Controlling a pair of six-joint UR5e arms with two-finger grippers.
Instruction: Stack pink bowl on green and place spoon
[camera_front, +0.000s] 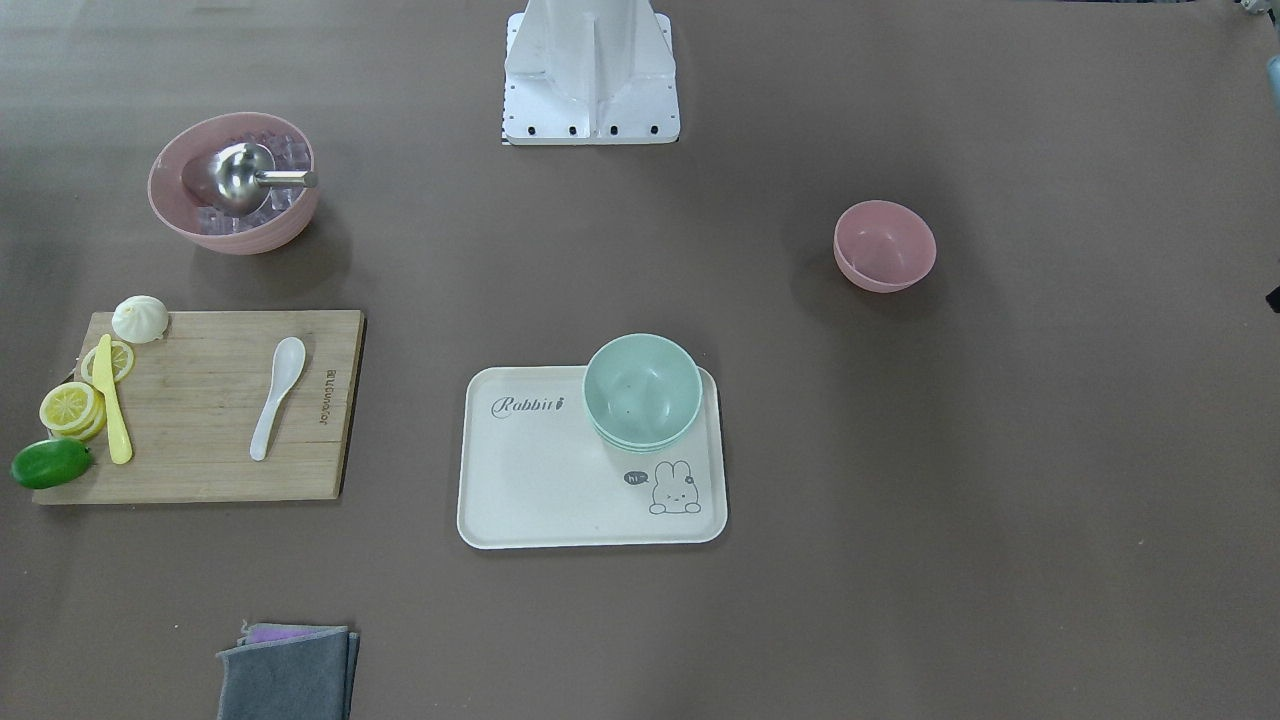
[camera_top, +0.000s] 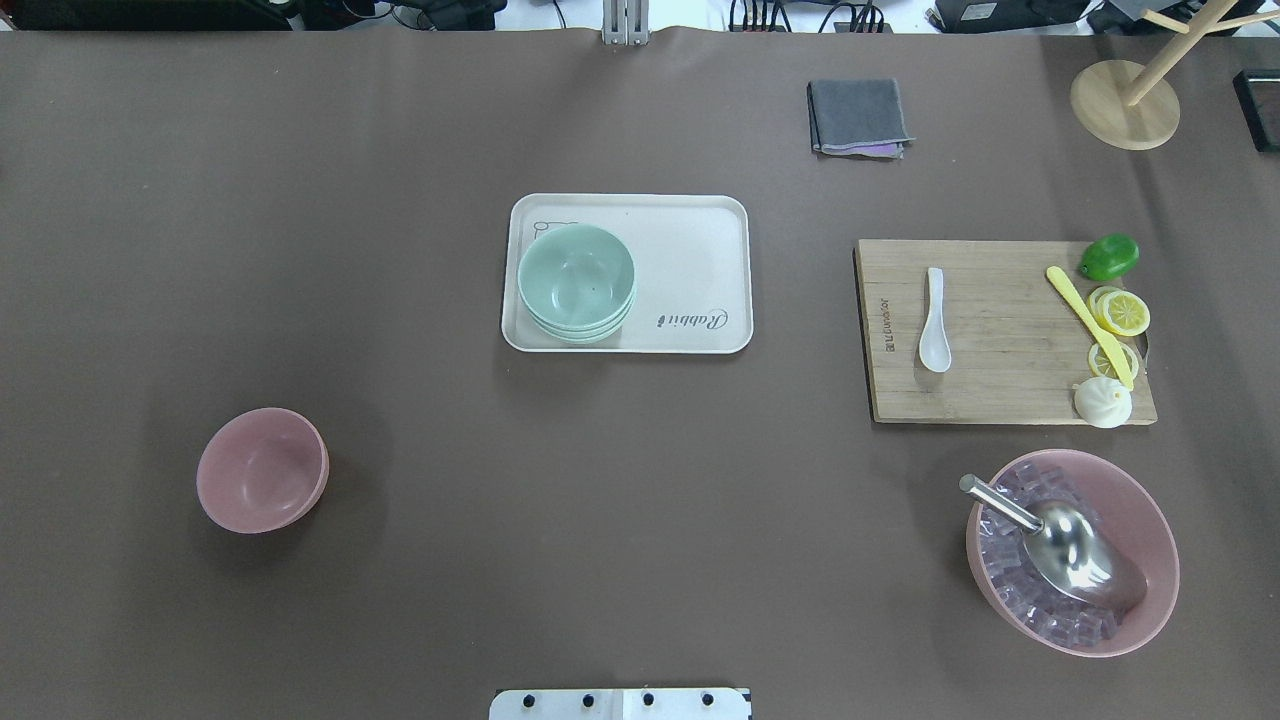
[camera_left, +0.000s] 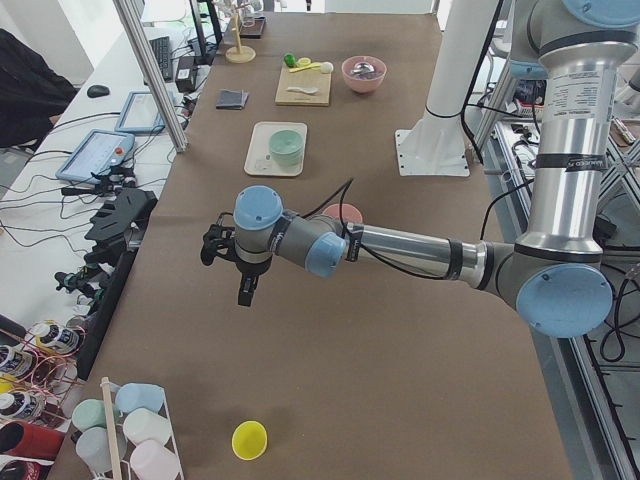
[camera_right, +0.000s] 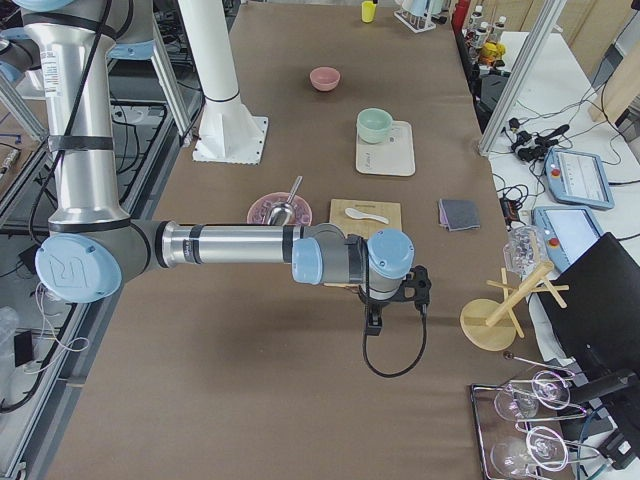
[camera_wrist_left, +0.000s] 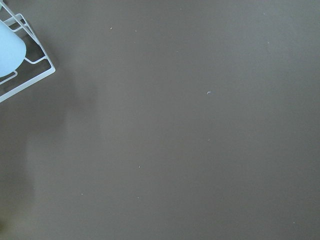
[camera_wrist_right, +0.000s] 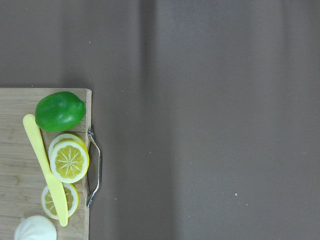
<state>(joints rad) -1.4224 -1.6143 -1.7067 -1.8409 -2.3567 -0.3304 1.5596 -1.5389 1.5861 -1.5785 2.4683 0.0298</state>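
Note:
A small pink bowl (camera_top: 262, 470) stands empty on the brown table, on the robot's left side; it also shows in the front view (camera_front: 885, 245). Stacked green bowls (camera_top: 577, 282) sit on the left end of a white tray (camera_top: 700, 250). A white spoon (camera_top: 935, 320) lies on a wooden cutting board (camera_top: 1000, 390). My left gripper (camera_left: 240, 272) hovers over bare table at the left end, far from the bowls. My right gripper (camera_right: 376, 318) hovers past the board's right edge. Both show only in side views, so I cannot tell if they are open.
A large pink bowl (camera_top: 1140, 510) with ice cubes and a metal scoop (camera_top: 1070, 545) stands near the board. A lime (camera_top: 1108, 256), lemon slices, a yellow knife (camera_top: 1088, 322) and a bun (camera_top: 1102, 402) lie on the board. A grey cloth (camera_top: 858, 116) lies at the far edge.

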